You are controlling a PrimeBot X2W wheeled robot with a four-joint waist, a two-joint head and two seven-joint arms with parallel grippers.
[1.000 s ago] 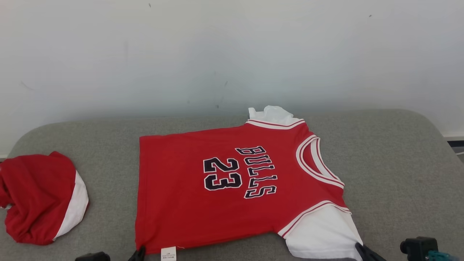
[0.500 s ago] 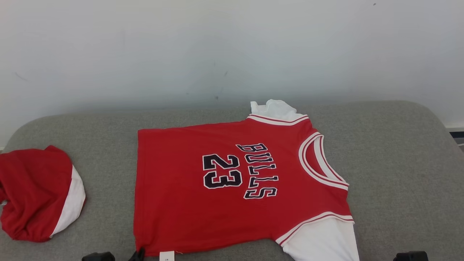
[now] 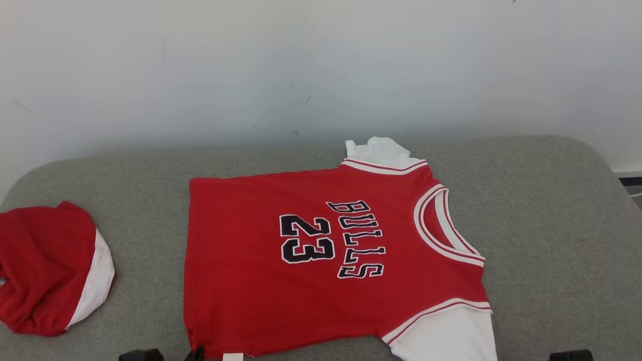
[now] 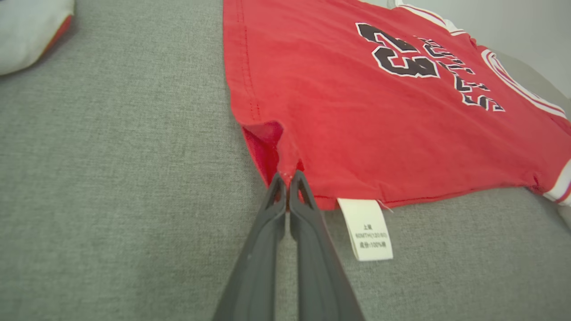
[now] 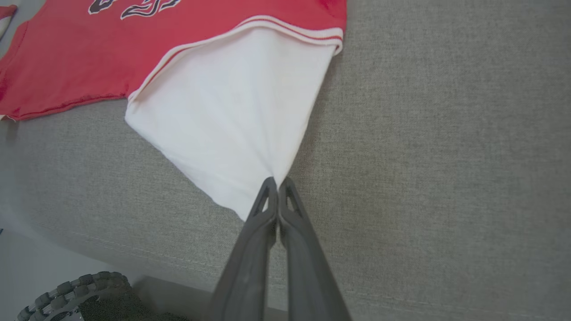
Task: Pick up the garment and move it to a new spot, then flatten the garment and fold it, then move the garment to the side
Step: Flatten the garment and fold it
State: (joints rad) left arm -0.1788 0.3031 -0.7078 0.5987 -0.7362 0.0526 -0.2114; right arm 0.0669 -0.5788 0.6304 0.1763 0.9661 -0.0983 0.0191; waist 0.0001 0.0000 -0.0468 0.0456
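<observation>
You have the red jersey (image 3: 321, 260) spread face up on the grey cushion (image 3: 551, 225), roughly in the middle of it, with the "BULLS 23" print reading sideways: the neck opening points to the robot's right and the hem to its left. The body of the shirt lies mostly flat. Your left gripper (image 4: 289, 177) is clamped on the near hem corner, its two dark fingers pressed together with red cloth pinched between the tips; that corner is lifted a little, so a small fold of the inside shows just beside the fingers. The white care label (image 4: 366, 229) hangs off the near edge of the hem and lies on the cushion, just beside that gripper. Your right gripper (image 5: 277, 182) is likewise closed, gripping the tip of the near white sleeve (image 5: 232, 111), which is drawn out to a point with creases fanning back toward the striped red-and-white armhole trim. The far white sleeve (image 3: 378, 150) sits bunched up on the side toward the pale wall (image 3: 321, 65). A separate red-and-white cloth bundle (image 3: 50, 281) rests at the cushion's left end, well apart from the jersey.
</observation>
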